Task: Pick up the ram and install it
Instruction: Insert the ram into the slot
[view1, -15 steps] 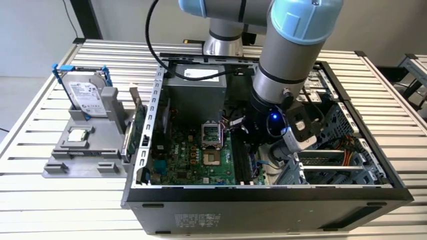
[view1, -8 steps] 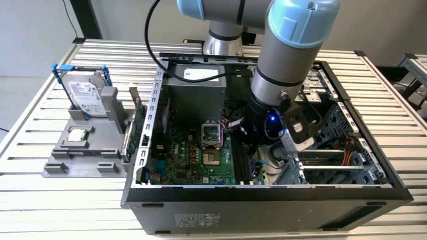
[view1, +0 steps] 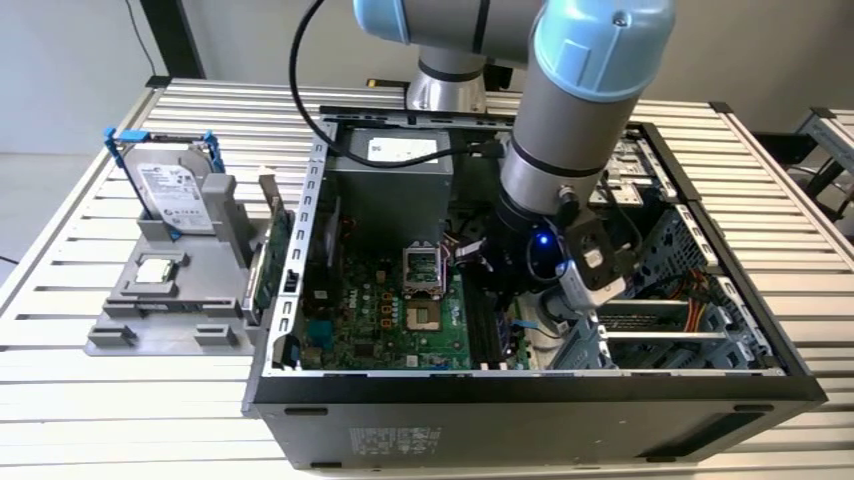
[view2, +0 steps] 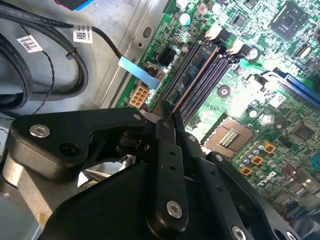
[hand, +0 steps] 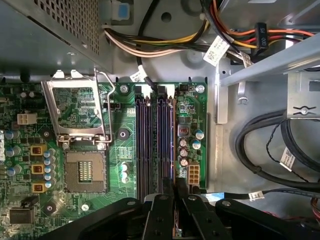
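Thin dark ram (view2: 192, 82), apparently slotted

claw (view2: 167, 116) closed on ram (view2: 192, 80) | ram edge-on in motherboard (view2: 280, 100) slot

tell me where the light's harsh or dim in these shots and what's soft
Exterior view: even room light, dim inside the computer case, a blue light glowing on the arm's wrist. Second wrist view: bright glare washes out the motherboard at the far end of its slots; the claw up close looks fairly sharp. First wrist view: evenly lit, slots sharp.
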